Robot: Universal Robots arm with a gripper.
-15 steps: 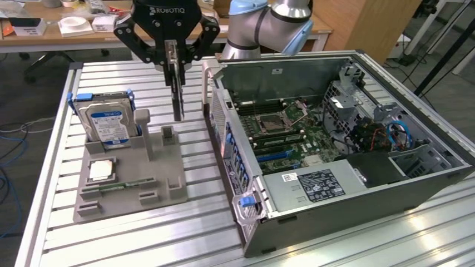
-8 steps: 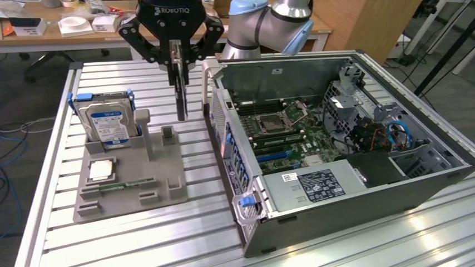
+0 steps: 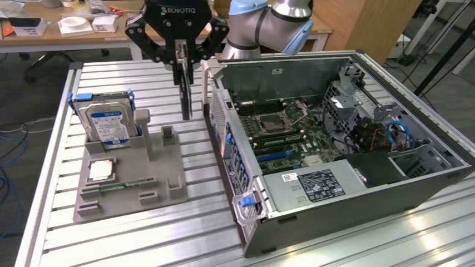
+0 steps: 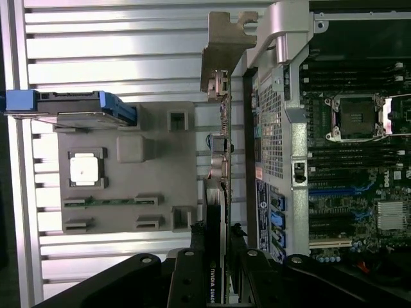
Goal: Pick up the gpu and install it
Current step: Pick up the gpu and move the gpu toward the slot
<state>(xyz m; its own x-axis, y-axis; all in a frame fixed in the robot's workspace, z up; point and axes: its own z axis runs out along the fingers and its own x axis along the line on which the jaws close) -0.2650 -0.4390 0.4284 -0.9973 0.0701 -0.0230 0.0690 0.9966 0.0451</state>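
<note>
We log the tool (image 3: 182,58) clenched on the gpu (image 3: 186,94), hung edge-down beside the open case (image 3: 334,222), seemingly for slot alignment.

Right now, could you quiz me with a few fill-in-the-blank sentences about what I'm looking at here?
1. The gripper is shut on the ___.
2. That card hangs on edge between the gray holder and the open computer ___.
3. The hard drive stands ___ in the holder.
Missing words: gpu; case; upright.

Thin dark gpu (image 3: 184,94), upright, edge-on, silver bracket (image 4: 226,40) at one end
</note>
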